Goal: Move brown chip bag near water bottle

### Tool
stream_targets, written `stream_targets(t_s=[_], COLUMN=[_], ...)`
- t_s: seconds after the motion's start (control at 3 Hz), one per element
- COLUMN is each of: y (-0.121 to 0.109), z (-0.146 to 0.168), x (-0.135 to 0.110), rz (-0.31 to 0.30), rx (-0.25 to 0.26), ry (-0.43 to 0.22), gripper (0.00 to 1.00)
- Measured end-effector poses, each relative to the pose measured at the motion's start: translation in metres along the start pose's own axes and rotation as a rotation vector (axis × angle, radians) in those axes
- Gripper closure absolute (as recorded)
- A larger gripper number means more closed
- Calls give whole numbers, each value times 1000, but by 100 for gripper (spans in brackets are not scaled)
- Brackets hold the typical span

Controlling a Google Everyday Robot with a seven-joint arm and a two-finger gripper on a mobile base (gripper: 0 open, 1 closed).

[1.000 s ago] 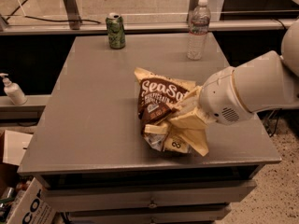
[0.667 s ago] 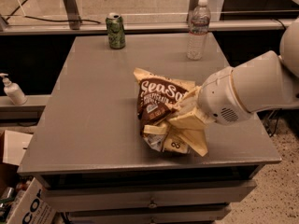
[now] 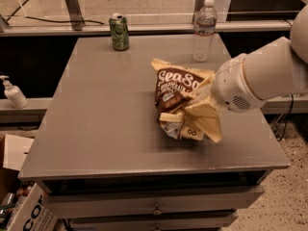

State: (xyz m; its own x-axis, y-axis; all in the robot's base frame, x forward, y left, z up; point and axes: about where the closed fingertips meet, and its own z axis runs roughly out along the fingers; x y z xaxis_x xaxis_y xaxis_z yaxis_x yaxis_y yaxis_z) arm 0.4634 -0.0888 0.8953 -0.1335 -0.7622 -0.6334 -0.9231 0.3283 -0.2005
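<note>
The brown chip bag (image 3: 175, 88) is crumpled, dark brown with white "Sea Salt" lettering and pale yellow ends, at the right middle of the grey table (image 3: 96, 109). My gripper (image 3: 191, 121) comes in from the right on a thick white arm and is shut on the bag's lower right part, with cream fingers (image 3: 210, 124) pressed into the crinkled foil. The water bottle (image 3: 204, 30), clear with a white cap, stands upright at the table's far right edge, a short way beyond the bag.
A green drink can (image 3: 119, 32) stands at the far edge, left of the bottle. A white pump bottle (image 3: 13, 93) sits on a ledge to the left. Cardboard boxes (image 3: 19, 196) lie on the floor at lower left. Drawers (image 3: 154, 206) are under the tabletop.
The gripper and the bag have shifted together a little to the right and toward the far edge, closer to the water bottle. The bottle and can have not moved.
</note>
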Motion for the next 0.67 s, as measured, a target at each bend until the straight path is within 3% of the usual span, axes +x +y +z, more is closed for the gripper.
stream_targets(t_s=[0.33, 0.67], y=[-39, -66], z=[-11, -8], x=[20, 33], rz=[2, -2], rx=[73, 95], ry=[69, 125], gripper=[100, 100])
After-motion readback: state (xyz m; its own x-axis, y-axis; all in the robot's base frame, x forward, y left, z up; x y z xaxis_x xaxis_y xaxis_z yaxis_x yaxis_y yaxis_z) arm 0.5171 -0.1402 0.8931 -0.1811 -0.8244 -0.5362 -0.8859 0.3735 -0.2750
